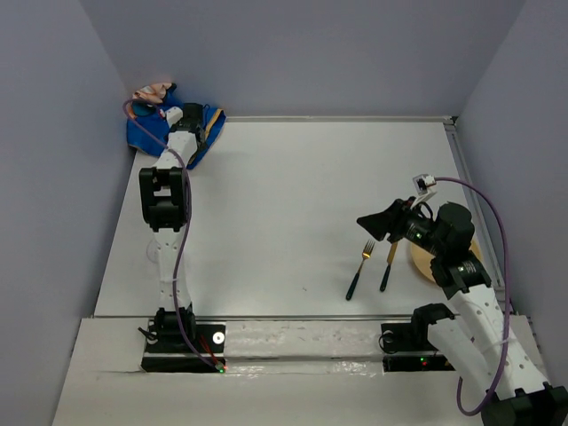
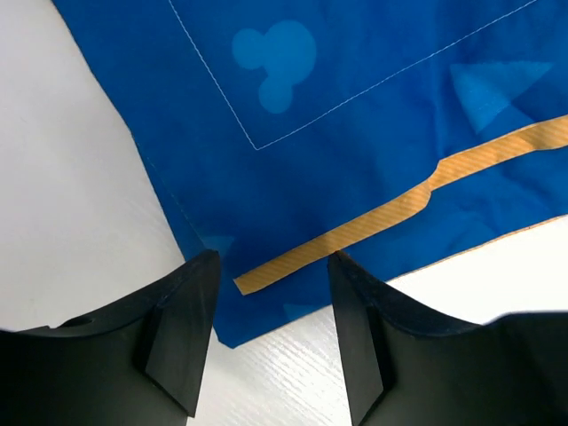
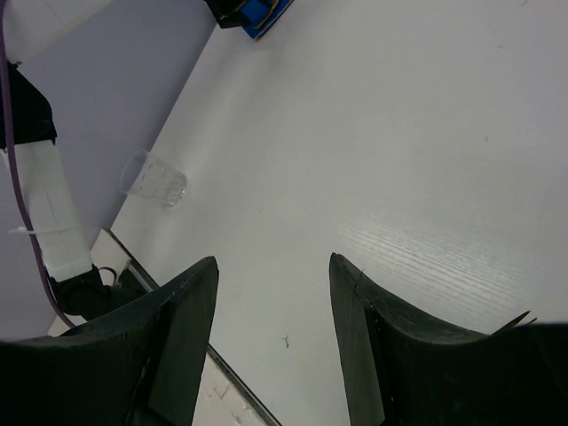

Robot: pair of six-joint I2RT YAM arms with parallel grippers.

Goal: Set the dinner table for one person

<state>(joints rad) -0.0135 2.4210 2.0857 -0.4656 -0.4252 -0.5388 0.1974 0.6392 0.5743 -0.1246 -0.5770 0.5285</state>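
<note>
The white dinner table (image 1: 293, 195) carries a gold fork with a black handle (image 1: 359, 269) and a black-handled knife (image 1: 389, 264) side by side at the near right. A tan plate (image 1: 422, 264) lies just right of them, mostly hidden under my right arm. A crumpled blue printed cloth mat (image 1: 146, 135) lies in the far left corner. My left gripper (image 1: 197, 117) hovers open over the mat's corner (image 2: 355, 133), fingers astride its orange stripe (image 2: 399, 209). My right gripper (image 1: 366, 222) is open and empty above the fork. A clear glass (image 3: 153, 177) stands near the left arm.
Purple walls close in the left, far and right sides. A pink and white bundle (image 1: 151, 91) sits behind the mat in the corner. A metal rail (image 1: 293, 317) runs along the near table edge by the arm bases.
</note>
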